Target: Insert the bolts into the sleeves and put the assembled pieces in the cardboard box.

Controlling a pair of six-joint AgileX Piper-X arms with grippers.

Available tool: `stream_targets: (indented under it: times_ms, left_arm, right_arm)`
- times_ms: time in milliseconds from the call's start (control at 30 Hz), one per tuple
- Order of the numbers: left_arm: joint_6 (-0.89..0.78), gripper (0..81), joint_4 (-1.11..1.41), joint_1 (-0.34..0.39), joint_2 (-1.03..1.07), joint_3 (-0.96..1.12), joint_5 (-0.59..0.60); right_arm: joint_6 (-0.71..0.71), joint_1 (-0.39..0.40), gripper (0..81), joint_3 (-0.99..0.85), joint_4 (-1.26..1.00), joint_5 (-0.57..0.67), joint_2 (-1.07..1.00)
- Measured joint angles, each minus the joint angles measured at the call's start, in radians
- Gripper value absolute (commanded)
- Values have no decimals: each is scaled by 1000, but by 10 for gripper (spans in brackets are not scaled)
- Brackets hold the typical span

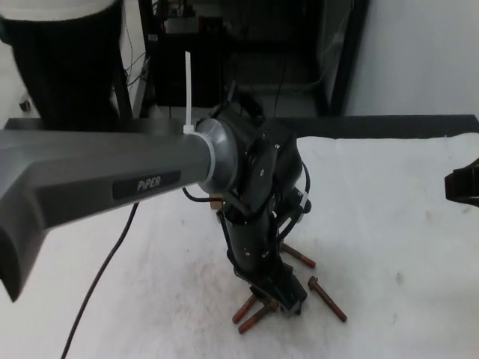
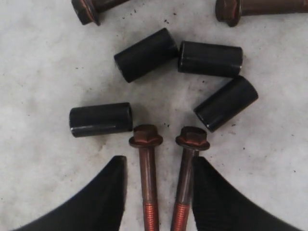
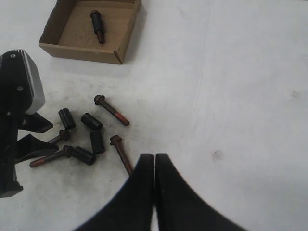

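The cardboard box (image 3: pixel 79 52) is being occupied by one assembled piece (image 3: pixel 96 25) only; the left gripper (image 2: pixel 159 166) is being held spread around two bolts (image 2: pixel 147 168), the right gripper (image 3: pixel 154 159) pressed together; four sleeves (image 2: pixel 147 54) are being left unfilled beside them, so most seems undone

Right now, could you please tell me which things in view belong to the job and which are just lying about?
Job: loose bolts, black sleeves, cardboard box, assembled piece inside it, open left gripper straddling two bolts, shut right gripper.
Lying about: black cable, white zip tie.
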State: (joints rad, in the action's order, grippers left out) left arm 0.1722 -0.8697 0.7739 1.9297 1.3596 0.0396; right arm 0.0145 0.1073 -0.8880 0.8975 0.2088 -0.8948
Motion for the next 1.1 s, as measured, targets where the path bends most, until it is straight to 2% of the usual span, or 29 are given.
stream_targets:
  times_ms: [733,1100]
  left_arm:
    - [4,402,13,0,47,3,-24]
    - [77,402,11,-14,70,7,-97]
  right_arm:
    - [0,0,8,0,0,0,0]
    - [0,0,8,0,3,49,0]
